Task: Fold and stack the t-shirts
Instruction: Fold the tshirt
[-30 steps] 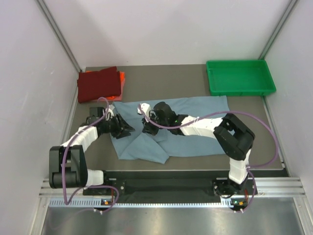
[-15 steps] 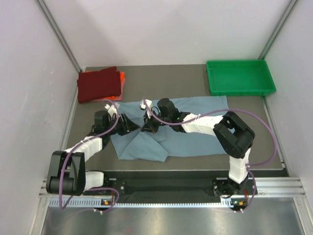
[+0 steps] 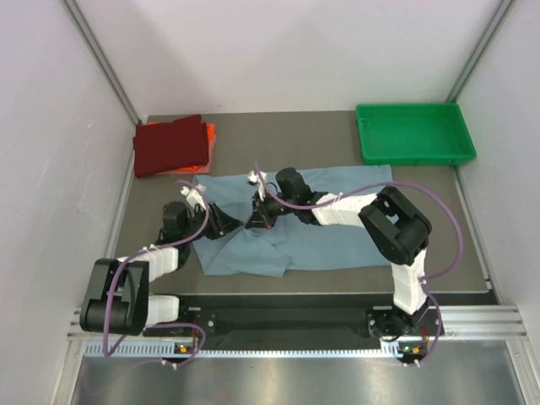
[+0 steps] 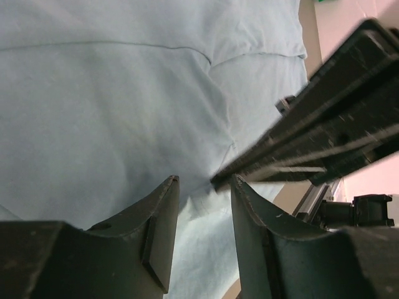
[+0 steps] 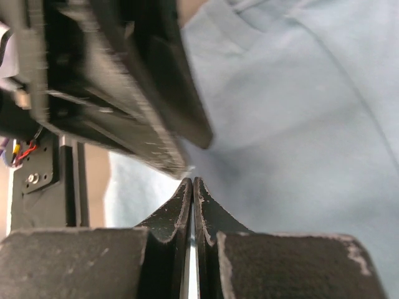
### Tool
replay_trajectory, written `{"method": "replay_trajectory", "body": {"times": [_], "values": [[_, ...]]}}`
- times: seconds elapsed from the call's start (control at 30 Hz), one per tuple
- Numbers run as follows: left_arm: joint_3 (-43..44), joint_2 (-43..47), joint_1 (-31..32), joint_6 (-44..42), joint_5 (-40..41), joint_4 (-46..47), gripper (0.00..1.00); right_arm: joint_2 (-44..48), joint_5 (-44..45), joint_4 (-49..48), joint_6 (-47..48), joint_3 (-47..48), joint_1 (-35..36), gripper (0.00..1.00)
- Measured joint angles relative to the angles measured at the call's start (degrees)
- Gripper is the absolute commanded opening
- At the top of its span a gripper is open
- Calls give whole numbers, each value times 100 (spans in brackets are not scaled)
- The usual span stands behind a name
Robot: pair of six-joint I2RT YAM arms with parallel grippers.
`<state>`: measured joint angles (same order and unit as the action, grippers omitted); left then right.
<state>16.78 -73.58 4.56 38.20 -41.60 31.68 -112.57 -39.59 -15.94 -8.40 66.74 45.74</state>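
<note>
A dusty grey-blue t-shirt (image 3: pixel 337 232) lies spread out across the middle of the table. My left gripper (image 3: pixel 230 225) hovers low over its left part, jaws apart, and the left wrist view shows creased cloth (image 4: pixel 112 93) and the right gripper at the gap (image 4: pixel 202 185). My right gripper (image 3: pixel 256 221) is right beside it over the same cloth, tips nearly touching the left one. Its jaws (image 5: pixel 192 181) are pressed together on a pinch of the shirt (image 5: pixel 299 124), holding it up. A folded dark red t-shirt (image 3: pixel 169 145) lies on a folded orange t-shirt (image 3: pixel 210 135) at the back left.
A green plastic tray (image 3: pixel 413 156) stands at the back right corner. Pale walls close in the table on the left, back and right. Each wrist view shows the other gripper as a dark bar close by (image 4: pixel 324 118) (image 5: pixel 118 81).
My left gripper has moved right from the shirt's left edge toward the right gripper and narrowed slightly. The right arm's elbow has swung in; its gripper barely shifted.
</note>
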Motion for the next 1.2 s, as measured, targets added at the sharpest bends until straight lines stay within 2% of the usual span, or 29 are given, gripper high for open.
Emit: {"method": "replay_trajectory", "body": {"times": [0.23, 0.47, 0.67, 0.93, 0.97, 1.1, 1.13, 1.2], "values": [[201, -2, 11, -109, -105, -92, 44, -94, -173, -330, -343, 0, -286, 0], [422, -481, 275, -452, -232, -203, 44, -96, -407, -511, -577, 0, -501, 0], [619, -671, 656, -780, -116, -678, 45, -131, -457, -575, -678, 0, -514, 0], [979, -968, 702, -994, 22, -846, 42, -133, -472, -595, -684, 0, -514, 0], [1014, -1021, 706, -1005, 33, -866, 40, -133, -472, -595, -684, 0, -514, 0], [1082, -1130, 743, -1010, 31, -909, 19, -133, -472, -592, -684, 0, -514, 0], [1099, -1132, 756, -1005, 28, -920, 7, -133, -472, -584, -682, 0, -514, 0], [1143, -1132, 767, -975, 0, -944, 0, -131, -468, -551, -686, 0, -514, 8]]}}
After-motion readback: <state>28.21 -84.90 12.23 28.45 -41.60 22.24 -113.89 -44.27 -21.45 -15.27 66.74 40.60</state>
